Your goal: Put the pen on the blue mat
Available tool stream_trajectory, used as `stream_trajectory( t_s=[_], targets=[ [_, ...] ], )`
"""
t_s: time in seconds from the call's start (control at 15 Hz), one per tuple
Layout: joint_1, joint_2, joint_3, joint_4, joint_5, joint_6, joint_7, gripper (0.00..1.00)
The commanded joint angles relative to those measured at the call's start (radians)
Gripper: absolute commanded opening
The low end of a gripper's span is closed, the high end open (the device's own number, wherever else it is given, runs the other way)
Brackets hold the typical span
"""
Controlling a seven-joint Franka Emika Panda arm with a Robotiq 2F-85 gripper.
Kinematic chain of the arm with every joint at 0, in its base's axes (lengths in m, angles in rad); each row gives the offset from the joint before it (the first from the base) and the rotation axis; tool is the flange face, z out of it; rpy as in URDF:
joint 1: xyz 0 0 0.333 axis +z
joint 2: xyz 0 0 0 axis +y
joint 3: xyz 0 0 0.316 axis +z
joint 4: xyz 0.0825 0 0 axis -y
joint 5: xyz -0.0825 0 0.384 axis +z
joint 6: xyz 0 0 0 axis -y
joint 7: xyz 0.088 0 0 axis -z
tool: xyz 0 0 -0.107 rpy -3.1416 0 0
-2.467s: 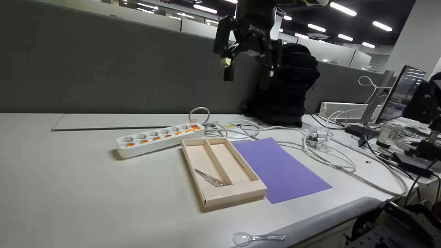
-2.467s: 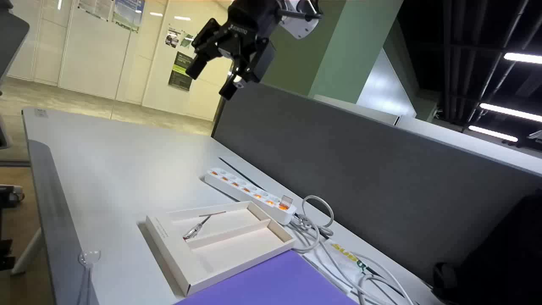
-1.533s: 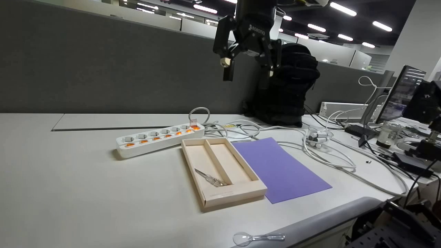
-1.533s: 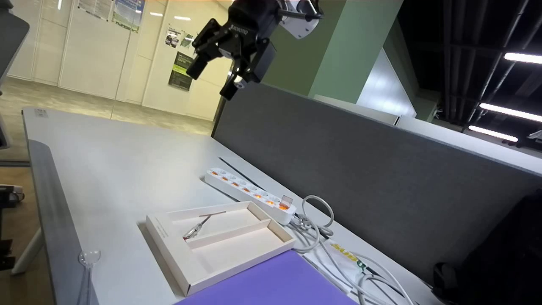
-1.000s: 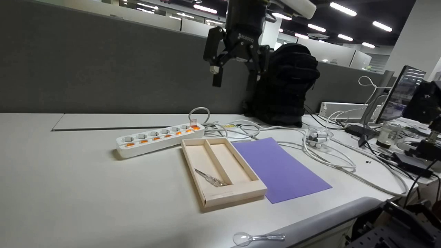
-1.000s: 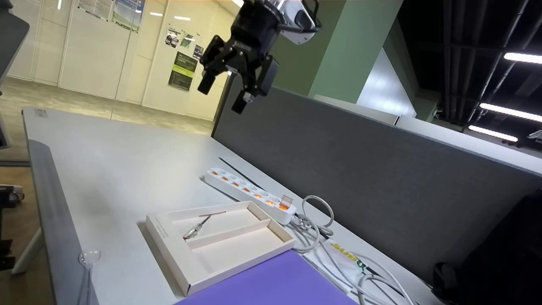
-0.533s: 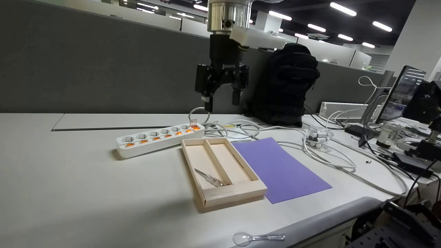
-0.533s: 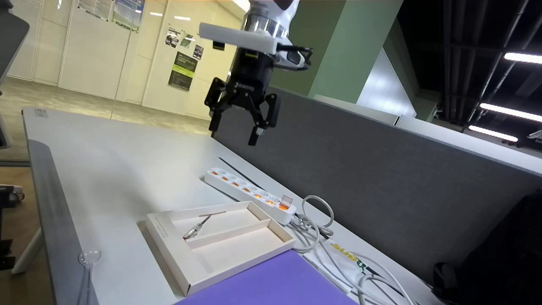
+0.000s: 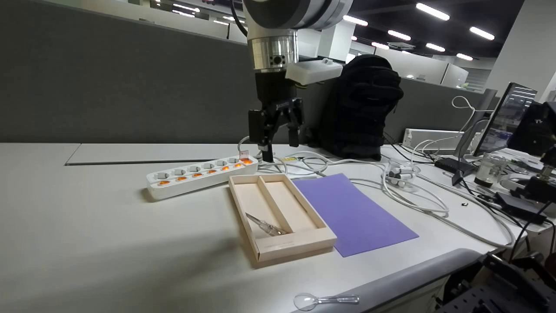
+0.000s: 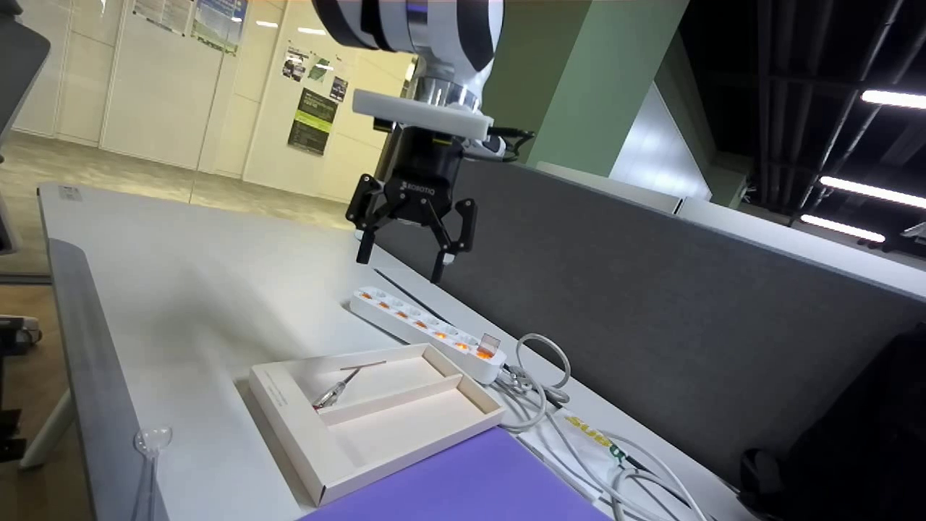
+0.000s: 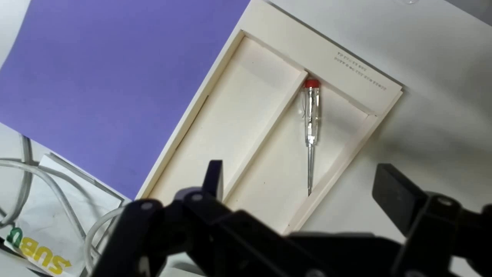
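Observation:
The pen is a slim clear stick with a thin metal tip, shaped like a small screwdriver. It lies slantwise in one compartment of the pale wooden tray; it also shows in an exterior view. In the wrist view the pen has a red end cap, and its tip meets the tray's side wall. The blue-violet mat lies flat beside the tray; it also shows in the wrist view. My gripper is open and empty, above the table and apart from the pen.
A white power strip with lit orange switches stands beside the tray. White cables run behind the mat. A black backpack leans on the grey partition. A clear plastic spoon lies at the table's front edge.
My gripper has come down from high up towards the table and turned to point more downward. It stays open. The pen, tray and mat have not moved.

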Motion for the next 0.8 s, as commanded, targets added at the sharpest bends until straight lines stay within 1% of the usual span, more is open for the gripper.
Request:
stream_trajectory(
  t_s=[0.0, 0.27, 0.4, 0.47, 0.53, 0.6, 0.67, 0.73],
  targets=[
    [0.018, -0.002, -0.009, -0.023, -0.064, 0.062, 0.0, 1.0],
    [0.031, 0.027, -0.01, -0.048, -0.197, 0.183, -0.055, 1.0],
    [0.034, 0.051, -0.011, -0.054, -0.232, 0.226, -0.095, 1.0],
    [0.034, 0.067, -0.012, -0.053, -0.244, 0.243, -0.115, 1.0],
    [0.036, 0.079, -0.017, -0.051, -0.253, 0.255, -0.105, 1.0],
    [0.034, 0.077, -0.023, -0.054, -0.247, 0.264, -0.088, 1.0],
    [0.037, 0.074, -0.015, -0.052, -0.222, 0.243, -0.103, 1.0],
    [0.037, 0.082, -0.019, -0.052, -0.224, 0.253, -0.103, 1.0]
  ],
)
